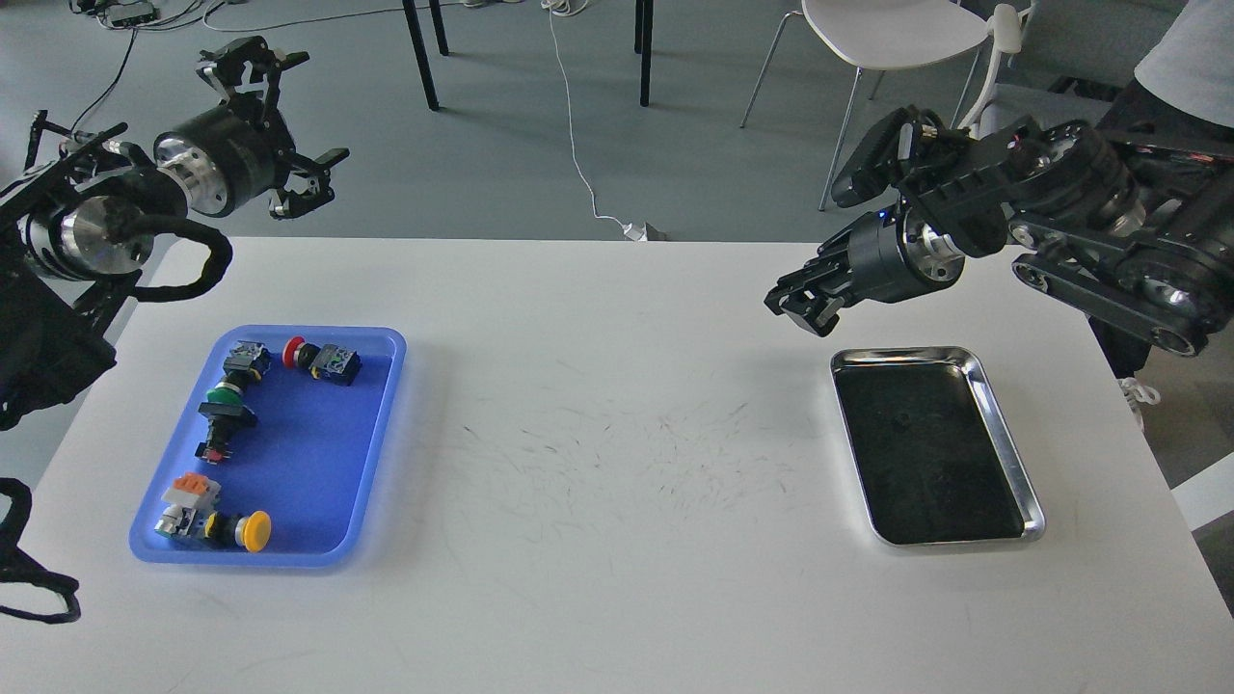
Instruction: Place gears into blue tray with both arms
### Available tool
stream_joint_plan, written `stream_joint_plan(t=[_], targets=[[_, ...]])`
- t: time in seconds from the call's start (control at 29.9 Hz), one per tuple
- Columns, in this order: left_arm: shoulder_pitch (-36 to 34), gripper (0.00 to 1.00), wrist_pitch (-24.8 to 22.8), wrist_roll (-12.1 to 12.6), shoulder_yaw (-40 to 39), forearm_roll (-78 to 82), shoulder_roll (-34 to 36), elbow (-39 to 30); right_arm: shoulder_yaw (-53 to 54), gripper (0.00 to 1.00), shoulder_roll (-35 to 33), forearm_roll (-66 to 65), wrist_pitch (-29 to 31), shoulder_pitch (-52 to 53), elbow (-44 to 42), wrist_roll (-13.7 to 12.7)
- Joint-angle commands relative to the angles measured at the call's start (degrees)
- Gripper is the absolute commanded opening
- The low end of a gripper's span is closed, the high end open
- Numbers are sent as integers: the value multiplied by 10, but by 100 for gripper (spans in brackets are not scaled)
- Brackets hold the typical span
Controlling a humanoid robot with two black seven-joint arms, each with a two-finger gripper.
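Note:
The blue tray (378,424) lies at the table's left and holds several push-button switches with red, green and yellow caps. No gears can be made out in it. My left gripper (301,123) hangs open and empty above the table's far left edge, beyond the tray. My right gripper (796,310) hovers over the table just left of the steel tray's far corner. Its dark fingers sit close together, and I cannot tell whether anything is between them. A tiny dark round speck (903,419) lies in the steel tray, too small to identify.
The shiny steel tray (1003,424) lies at the table's right. Beyond the table are a white chair (892,39), table legs and a white cable on the floor. A person (1191,67) stands at the far right. Scuffed white tabletop (617,453) spans the middle.

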Motion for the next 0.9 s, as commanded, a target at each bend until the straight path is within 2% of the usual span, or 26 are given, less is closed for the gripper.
stream_joint_plan(t=[0.0, 0.37, 0.67, 0.87], targets=[[0, 99, -3, 0, 0, 0, 11, -4, 14, 2, 33, -1, 0, 0, -5, 0], [0, 99, -5, 1, 1, 0, 31, -18, 27, 2, 131, -1, -31, -3, -8, 0], [0, 99, -6, 0, 1, 0, 41, -18, 31, 2, 225, 2, -109, -39, -63, 0], [0, 99, -14, 0, 1, 0, 50, -18, 123, 2, 272, 10, -115, -108, -94, 0]])
